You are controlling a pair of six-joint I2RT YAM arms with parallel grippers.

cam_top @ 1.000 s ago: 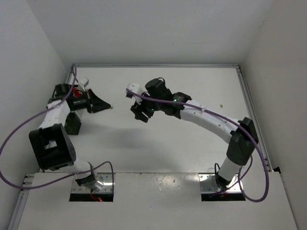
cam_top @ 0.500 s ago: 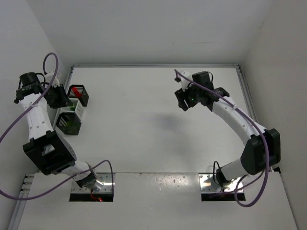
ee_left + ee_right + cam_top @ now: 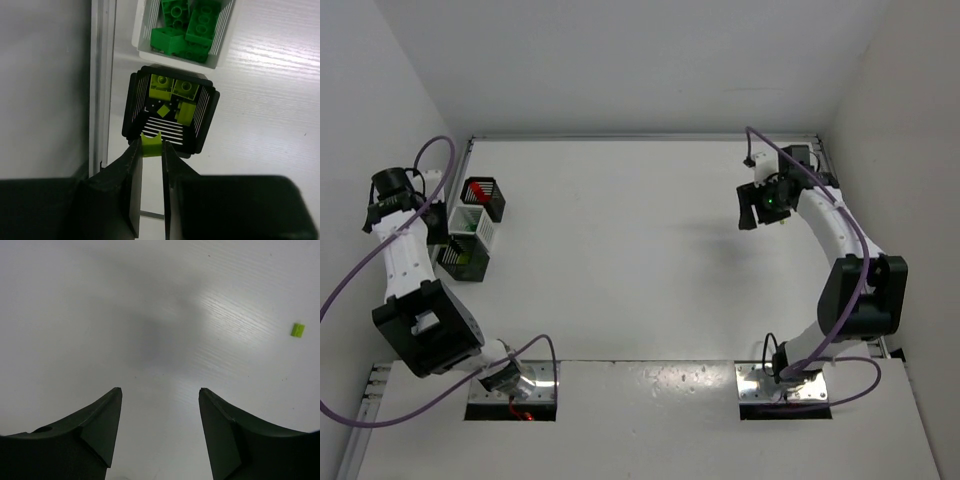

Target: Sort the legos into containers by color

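While I watch from overhead, the white table (image 3: pixel 620 270) fills most of the view, and I take the white bin (image 3: pixel 472 227) near its left edge as my marker. The left arm (image 3: pixel 405 262) rises just left of the white bin and bends over it. The right arm (image 3: pixel 835 225) reaches well away from the white bin, across the table by the right edge.

Three slatted containers stand in a row. The far black bin (image 3: pixel 483 198) is just behind the white bin, and the near black bin (image 3: pixel 460 260) is just in front of it.

The left gripper (image 3: pixel 151 150) hangs over the near black bin, at the rim on the side away from the white bin. Its fingers are drawn almost together and pinch a yellow-green brick (image 3: pixel 150 145) between their tips. The right gripper (image 3: pixel 160 390), far to the right of the white bin, has its fingers spread wide over bare table with nothing between them.

Dark green bricks (image 3: pixel 187 25) fill the white bin. Red bricks (image 3: pixel 480 192) show in the far black bin. More yellow-green bricks (image 3: pixel 172 90) lie in the near black bin. One loose lime brick (image 3: pixel 297 329) lies on the table ahead and right of the right gripper. I cannot pick it out from above, so I cannot place it against the white bin.
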